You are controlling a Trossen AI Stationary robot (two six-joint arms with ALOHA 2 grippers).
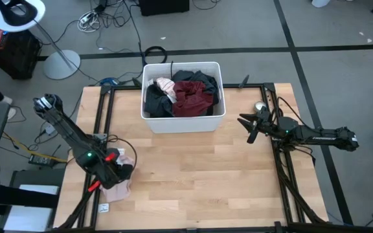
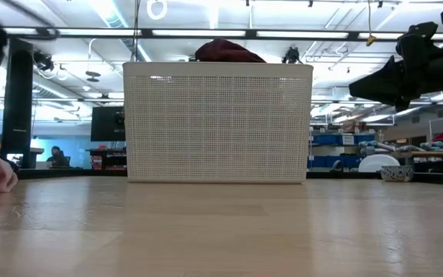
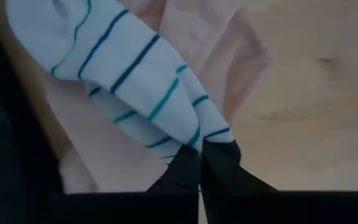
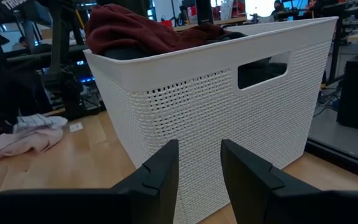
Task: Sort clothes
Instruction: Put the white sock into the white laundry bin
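Note:
My left gripper point(image 1: 120, 172) is at the table's near left, shut on a white sock with blue and teal stripes point(image 3: 135, 81). The sock lies over a pink garment point(image 1: 118, 189) that rests flat on the table; the garment also shows in the left wrist view point(image 3: 191, 37) and the right wrist view point(image 4: 23, 144). The white bin point(image 1: 184, 122) at the far middle holds maroon point(image 1: 193, 97), black point(image 1: 157, 103) and pale pink point(image 1: 166, 85) clothes. My right gripper point(image 4: 199, 163) is open and empty, level, to the right of the bin. My left gripper pinches one end of the striped sock point(image 3: 199, 138) between its two fingertips point(image 3: 219, 160). The rest of the sock stretches away from the fingers over the pink garment. Whether it rests on the garment or hangs just above it, I cannot tell.
Dark rails point(image 1: 102, 123) run along the table's left and right sides. A small white tag point(image 1: 103, 207) lies near the front left edge. Bare wooden table point(image 1: 199, 175) spreads in front of the bin. People and desks show in the room behind.

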